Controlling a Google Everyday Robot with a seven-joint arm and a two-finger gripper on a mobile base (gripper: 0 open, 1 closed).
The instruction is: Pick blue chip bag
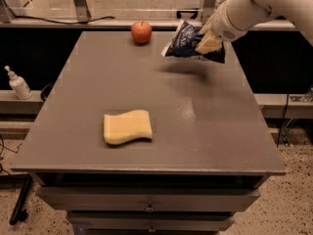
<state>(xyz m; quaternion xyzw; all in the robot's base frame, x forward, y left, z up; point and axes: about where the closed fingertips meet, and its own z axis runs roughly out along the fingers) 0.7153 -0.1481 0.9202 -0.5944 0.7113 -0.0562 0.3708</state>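
Observation:
The blue chip bag [185, 42] is a crinkly navy foil bag with white lettering. It hangs tilted in the air above the far right part of the grey table [205, 131], with its shadow on the tabletop below. My gripper [207, 42] reaches in from the upper right on a white arm and is shut on the bag's right side, its tan fingers [209, 44] clamped on the foil.
A red apple [141, 32] sits at the table's far edge, left of the bag. A yellow sponge [127, 127] lies near the front left. A white pump bottle [18, 83] stands on a shelf off the table's left side. Drawers sit below the front edge.

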